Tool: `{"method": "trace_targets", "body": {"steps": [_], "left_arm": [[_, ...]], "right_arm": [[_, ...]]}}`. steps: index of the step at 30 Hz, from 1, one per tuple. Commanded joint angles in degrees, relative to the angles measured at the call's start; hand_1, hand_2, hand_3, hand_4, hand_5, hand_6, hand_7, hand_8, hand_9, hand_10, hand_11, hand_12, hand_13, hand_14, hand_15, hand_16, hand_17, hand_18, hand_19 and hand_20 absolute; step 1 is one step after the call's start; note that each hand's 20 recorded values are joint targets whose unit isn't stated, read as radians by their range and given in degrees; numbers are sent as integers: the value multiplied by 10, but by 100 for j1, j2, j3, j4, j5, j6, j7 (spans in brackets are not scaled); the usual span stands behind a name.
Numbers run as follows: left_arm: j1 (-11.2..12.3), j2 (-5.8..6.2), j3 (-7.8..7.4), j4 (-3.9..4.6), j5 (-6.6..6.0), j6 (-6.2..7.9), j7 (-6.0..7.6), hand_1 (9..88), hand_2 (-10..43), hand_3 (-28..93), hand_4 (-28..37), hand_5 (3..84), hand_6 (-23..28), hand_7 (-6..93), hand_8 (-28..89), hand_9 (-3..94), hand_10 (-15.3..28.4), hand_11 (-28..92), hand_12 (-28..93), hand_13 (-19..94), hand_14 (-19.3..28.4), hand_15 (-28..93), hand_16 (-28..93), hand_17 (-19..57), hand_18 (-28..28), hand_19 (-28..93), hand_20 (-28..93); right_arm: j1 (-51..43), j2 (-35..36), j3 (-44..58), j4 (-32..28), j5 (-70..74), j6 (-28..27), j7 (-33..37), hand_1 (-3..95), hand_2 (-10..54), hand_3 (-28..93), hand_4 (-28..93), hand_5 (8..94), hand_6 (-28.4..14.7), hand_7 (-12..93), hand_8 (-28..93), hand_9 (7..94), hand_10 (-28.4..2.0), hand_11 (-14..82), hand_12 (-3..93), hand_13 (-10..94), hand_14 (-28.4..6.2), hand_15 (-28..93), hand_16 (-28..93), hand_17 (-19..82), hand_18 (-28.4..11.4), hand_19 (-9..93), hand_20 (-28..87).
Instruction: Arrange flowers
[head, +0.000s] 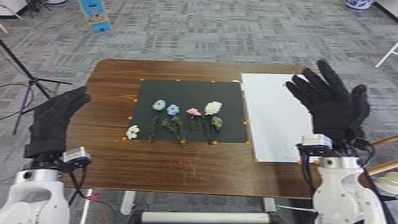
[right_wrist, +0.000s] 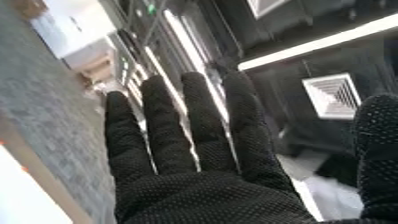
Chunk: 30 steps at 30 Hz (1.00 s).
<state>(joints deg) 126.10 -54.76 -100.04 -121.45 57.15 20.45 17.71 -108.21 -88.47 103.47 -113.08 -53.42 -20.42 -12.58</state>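
Nearest, left of the black mat (head: 187, 89), the left hand (head: 51, 120) is raised with its fingers extended close together, holding nothing. Right of the mat, the right hand (head: 333, 115) stands upright over the white sheet (head: 274, 115) in the head view, empty and wide open, its thumb well out to the side. In the right wrist view, the right hand (right_wrist: 209, 197) shows straight fingers with slim gaps between them and the thumb well apart. Both gloves are black fabric; the right one has a fine, bumpy knit.

At the mat's near left corner lies a small white flower (head: 132, 131) with spread petals. On the near half of the mat, leafy green stems (head: 173, 127) run toward its near edge, some thin, some bushy. A bluish bloom (head: 217, 121) lies toward the mat's right side, nearer than the full, ruffled cream flower (head: 212, 107). Across the mat's middle, left of the cream one, come a small pink flower (head: 194, 112), a light blue flower (head: 173, 109) and a rounded, pale blue-green flower (head: 159, 105).

The mat is flat, dark and matte, with small orange dots (head: 215, 142) along its edges; the smooth white sheet beside it is rectangular. Around both spreads the brown wooden table (head: 120, 97), its grain streaked. Beyond the mat stretches grey, mottled floor (head: 204, 37).
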Motion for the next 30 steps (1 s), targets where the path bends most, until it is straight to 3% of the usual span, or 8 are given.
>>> {"method": "trace_targets", "body": {"steps": [1, 6, 9, 13, 16, 23, 25, 30], "left_arm": [[17, -51, -17, -91, 63, -16, 24, 188, 52, 729, -283, 496, 34, 135, -82, 506, 137, 173, 100, 379, 136, 113, -22, 82, 95, 69, 171], [40, -53, -7, -110, 66, 11, -20, 197, 45, 734, -283, 499, 35, 138, -80, 508, 136, 175, 102, 379, 136, 114, -22, 87, 91, 70, 172], [48, -106, 9, -116, 154, 4, -37, 208, 41, 732, -283, 499, 35, 140, -81, 508, 137, 177, 104, 383, 138, 117, -19, 90, 97, 86, 183], [85, -96, -37, -131, 199, -6, -77, 223, 33, 736, -282, 500, 33, 143, -81, 510, 137, 181, 108, 390, 144, 120, -14, 95, 105, 107, 197], [100, -120, -38, -132, 144, 43, -70, 229, 32, 734, -281, 500, 33, 146, -81, 510, 137, 184, 110, 392, 144, 121, -12, 96, 105, 109, 199], [42, -178, 55, -99, 292, -24, -105, 230, 31, 733, -276, 500, 32, 150, -82, 512, 136, 188, 113, 395, 146, 120, -9, 94, 105, 104, 196], [49, -174, 106, -128, 203, 54, -74, 230, 30, 734, -276, 500, 32, 150, -83, 513, 136, 189, 113, 396, 146, 121, -8, 94, 105, 104, 196], [-134, -149, 131, -54, 274, -31, -58, 235, 32, 729, -275, 501, 32, 150, -83, 513, 136, 190, 114, 419, 154, 137, 1, 112, 119, 189, 247]], "right_arm": [[48, 78, -6, -70, -835, -61, -146, 70, 62, 687, -151, 435, -15, 92, -71, 460, -146, 57, 154, 342, -169, 94, 236, 175, -181, 118, 287], [2, 289, -3, -35, -890, 8, 1, 71, 66, 685, -154, 435, -16, 94, -72, 460, -146, 58, 155, 342, -168, 95, 235, 176, -180, 117, 290], [10, 643, -57, -27, -831, 273, 302, 75, 70, 682, -154, 437, -17, 96, -71, 460, -148, 57, 155, 343, -168, 95, 234, 179, -178, 121, 293], [227, 972, 186, 123, -933, -527, 874, 85, 80, 668, -153, 465, -27, 101, -69, 475, -160, 60, 157, 364, -170, 102, 234, 192, -173, 163, 320], [328, 960, 299, 136, -960, -919, 1256, 94, 87, 658, -150, 483, -31, 106, -67, 501, -171, 66, 160, 396, -176, 115, 237, 197, -174, 187, 333], [315, 376, 388, 57, -1201, -1019, 1372, 116, 98, 639, -145, 491, -32, 107, -67, 514, -175, 68, 165, 417, -184, 122, 238, 194, -178, 209, 340], [291, 399, 377, 53, -1290, -1059, 1433, 118, 98, 637, -143, 491, -33, 107, -67, 515, -176, 68, 166, 422, -186, 124, 239, 194, -179, 213, 340], [191, 592, 310, -112, -1551, -916, 1659, 127, 106, 621, -141, 493, -34, 104, -65, 520, -180, 70, 172, 442, -190, 133, 250, 199, -177, 244, 354]]}}
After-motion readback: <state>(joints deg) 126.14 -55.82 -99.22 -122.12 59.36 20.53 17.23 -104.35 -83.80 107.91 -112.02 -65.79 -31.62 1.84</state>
